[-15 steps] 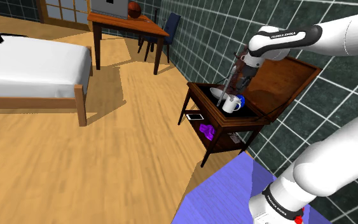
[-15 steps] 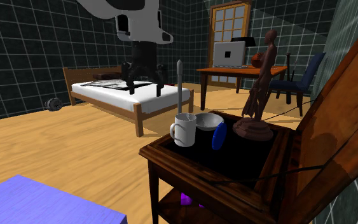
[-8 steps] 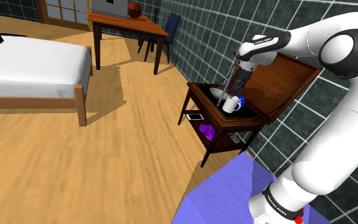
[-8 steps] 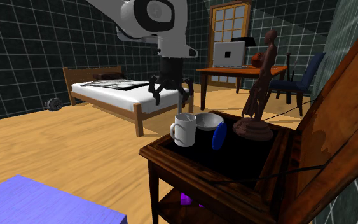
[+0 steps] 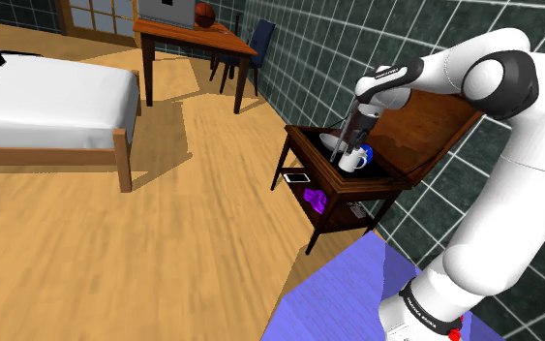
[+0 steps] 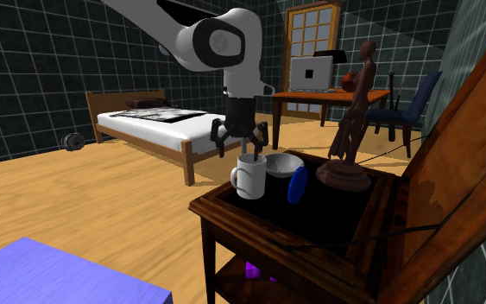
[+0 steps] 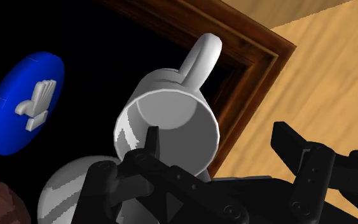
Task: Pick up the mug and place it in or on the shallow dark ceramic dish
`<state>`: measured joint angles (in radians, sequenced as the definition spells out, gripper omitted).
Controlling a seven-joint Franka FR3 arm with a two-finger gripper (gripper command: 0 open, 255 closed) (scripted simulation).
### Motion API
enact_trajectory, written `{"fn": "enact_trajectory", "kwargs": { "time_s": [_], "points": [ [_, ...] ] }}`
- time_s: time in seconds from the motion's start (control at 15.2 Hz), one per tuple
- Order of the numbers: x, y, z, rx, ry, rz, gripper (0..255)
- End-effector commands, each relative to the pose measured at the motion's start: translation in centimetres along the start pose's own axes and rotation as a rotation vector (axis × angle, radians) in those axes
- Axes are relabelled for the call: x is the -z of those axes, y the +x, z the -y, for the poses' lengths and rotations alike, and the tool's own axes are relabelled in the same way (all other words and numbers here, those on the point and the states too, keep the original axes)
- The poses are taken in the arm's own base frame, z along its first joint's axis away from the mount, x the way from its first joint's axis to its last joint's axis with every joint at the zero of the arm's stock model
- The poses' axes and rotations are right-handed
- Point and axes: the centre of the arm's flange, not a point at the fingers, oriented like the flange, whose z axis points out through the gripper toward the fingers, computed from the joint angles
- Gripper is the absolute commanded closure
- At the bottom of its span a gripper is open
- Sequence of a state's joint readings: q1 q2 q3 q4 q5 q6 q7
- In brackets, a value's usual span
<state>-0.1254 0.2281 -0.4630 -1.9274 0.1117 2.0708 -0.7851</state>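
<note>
A white mug [image 6: 249, 177] stands upright at the front corner of a dark-topped wooden side table [image 6: 232, 216], its handle toward the table's edge. Right behind it sits a shallow, pale grey dish [image 6: 283, 164]. My gripper [image 6: 240, 143] hangs open just above the mug and touches nothing. In the wrist view the mug [image 7: 168, 124] opens straight under the gripper [image 7: 217, 132]; one finger [image 7: 151, 141] is over its mouth, the other beyond its rim. The dish [image 7: 69, 191] lies beside the mug. From the shoulder view the gripper [image 5: 349, 143] points down at the mug [image 5: 353, 161].
A blue disc [image 6: 297, 184] leans next to the mug, and a tall brown figurine [image 6: 353, 121] stands behind it. The table's raised lid [image 6: 457, 164] stands along one side. A bed [image 5: 47, 107], a desk [image 5: 197, 44] and a chair lie farther off.
The gripper has come down and moved to the second exterior view's right, from over the bed side to just above the mug. It stayed open. Mug and dish have not moved.
</note>
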Motion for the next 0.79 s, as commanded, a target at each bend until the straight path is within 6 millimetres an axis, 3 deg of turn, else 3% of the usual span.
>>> {"fn": "enact_trajectory", "kwargs": {
  "time_s": [0.0, 0.53, 0.59, 0.73],
  "points": [
    [-1.35, 0.05, -0.04, 0.000, 0.000, 0.000, 0],
    [-1.35, 0.05, -0.04, 0.000, 0.000, 0.000, 0],
    [-1.35, 0.05, -0.04, 0.000, 0.000, 0.000, 255],
    [-1.35, 0.05, -0.04, 0.000, 0.000, 0.000, 255]
  ]
}}
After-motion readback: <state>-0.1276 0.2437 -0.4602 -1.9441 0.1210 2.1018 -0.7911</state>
